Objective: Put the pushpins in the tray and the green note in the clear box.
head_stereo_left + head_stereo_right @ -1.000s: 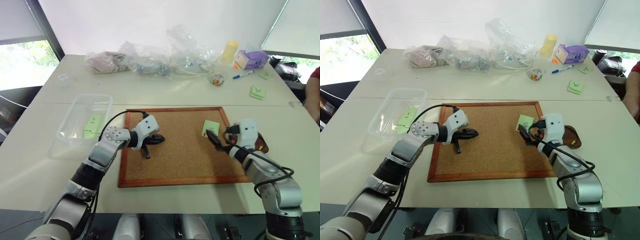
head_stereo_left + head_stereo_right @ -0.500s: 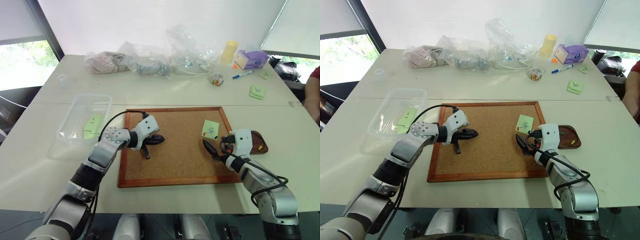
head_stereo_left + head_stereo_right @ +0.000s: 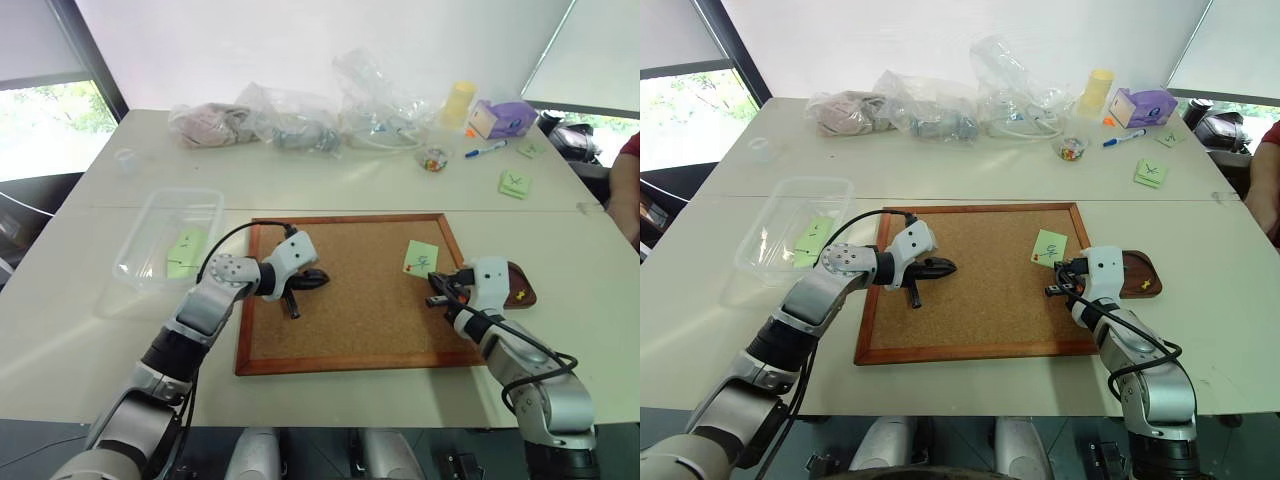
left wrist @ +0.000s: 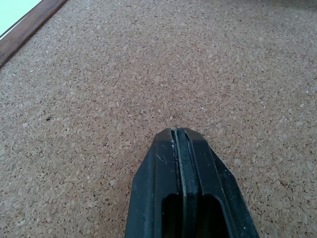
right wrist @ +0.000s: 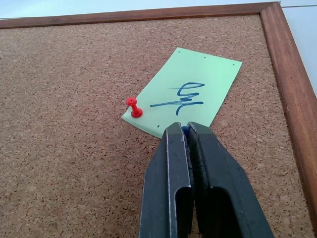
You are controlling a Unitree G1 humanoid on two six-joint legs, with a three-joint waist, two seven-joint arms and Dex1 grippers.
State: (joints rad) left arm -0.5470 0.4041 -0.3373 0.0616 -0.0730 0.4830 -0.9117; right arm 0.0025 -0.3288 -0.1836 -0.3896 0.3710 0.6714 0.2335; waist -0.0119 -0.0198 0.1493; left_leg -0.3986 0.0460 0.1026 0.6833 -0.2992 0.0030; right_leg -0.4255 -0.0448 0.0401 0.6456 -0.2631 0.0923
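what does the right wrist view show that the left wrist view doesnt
Right wrist view alone: the green note with its scribble, a red pushpin at its corner, and the right gripper shut on a blue pushpin at the note's near edge. Left wrist view alone: the left gripper shut, holding nothing, over bare cork. Both: the corkboard and its wooden frame.

Two robot arms of silver-grey metal segments with black joint bands. Each wrist carries a white housing with a perforated round disc and a looping black cable. The left claw and right claw each have two slim matte-black fingers.
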